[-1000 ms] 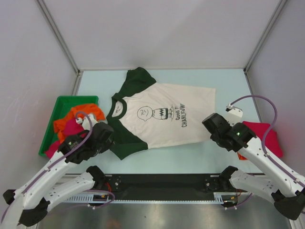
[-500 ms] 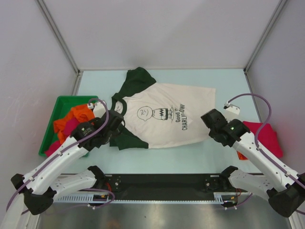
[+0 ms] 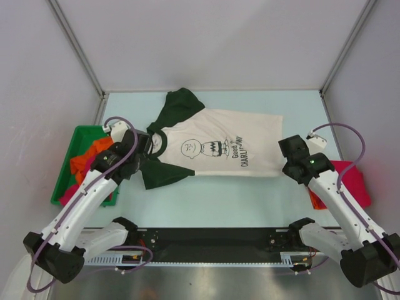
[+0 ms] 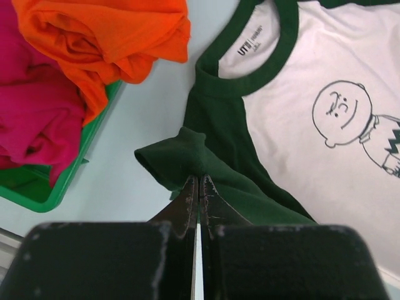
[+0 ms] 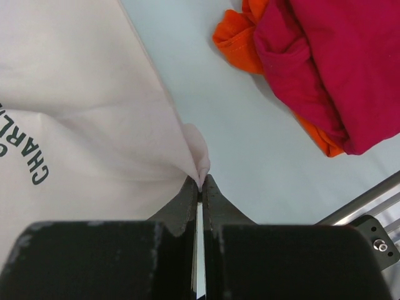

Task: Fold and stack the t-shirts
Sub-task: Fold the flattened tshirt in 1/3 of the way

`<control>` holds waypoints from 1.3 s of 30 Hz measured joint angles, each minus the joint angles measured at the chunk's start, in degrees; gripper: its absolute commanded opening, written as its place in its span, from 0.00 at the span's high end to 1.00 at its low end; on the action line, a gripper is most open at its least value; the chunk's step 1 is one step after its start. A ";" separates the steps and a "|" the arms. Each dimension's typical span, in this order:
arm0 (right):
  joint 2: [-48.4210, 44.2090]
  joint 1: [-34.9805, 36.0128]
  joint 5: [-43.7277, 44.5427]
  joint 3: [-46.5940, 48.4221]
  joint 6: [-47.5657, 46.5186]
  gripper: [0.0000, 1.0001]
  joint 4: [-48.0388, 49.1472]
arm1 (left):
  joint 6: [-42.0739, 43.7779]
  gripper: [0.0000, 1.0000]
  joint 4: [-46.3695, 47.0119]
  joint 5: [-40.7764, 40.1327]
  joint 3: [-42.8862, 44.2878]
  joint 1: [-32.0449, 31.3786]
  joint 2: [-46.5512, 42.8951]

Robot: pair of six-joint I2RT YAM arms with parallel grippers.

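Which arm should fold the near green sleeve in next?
Left. The left pincer is shut on the near green sleeve of the cream tee; the right pincer pinches its hem corner instead.

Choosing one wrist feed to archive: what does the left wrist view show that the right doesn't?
Left wrist only: the green bin with an orange tee and magenta tee, the cartoon face, the dark green sleeve pinched in the left jaws. Right wrist only: a crimson tee over another orange tee, the cream hem corner in the right jaws. Both: the cream t-shirt, the table, shut jaws.
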 measured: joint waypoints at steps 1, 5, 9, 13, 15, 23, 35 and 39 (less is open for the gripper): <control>0.24 -0.92 -0.48 -0.13 -0.35 1.00 0.52 | 0.42 1.00 0.59 0.26 -0.15 1.14 0.20; 1.60 -3.13 -1.75 -0.39 -2.34 1.00 2.51 | 2.01 1.00 2.86 1.29 -0.63 4.68 1.44; 3.67 -3.30 -1.90 -0.28 -4.09 1.00 4.22 | 3.54 1.00 5.05 1.75 -0.52 5.57 3.32; 6.32 -3.30 -1.70 0.26 -5.49 1.00 5.53 | 4.74 1.00 7.21 2.51 0.52 6.95 5.57; 7.54 -3.32 -1.64 0.50 -6.03 1.00 6.45 | 5.07 1.00 8.35 2.71 1.38 7.93 6.82; 13.00 -3.32 -1.57 2.23 -7.50 1.00 9.86 | 5.20 1.00 11.76 3.37 5.09 11.78 13.42; 23.71 -6.29 -1.46 4.55 -9.55 1.00 16.44 | 6.19 1.00 14.91 3.37 12.35 14.10 24.94; 27.54 -8.11 -1.73 6.25 -9.92 1.00 18.08 | 6.60 1.00 15.82 3.37 15.19 14.19 29.35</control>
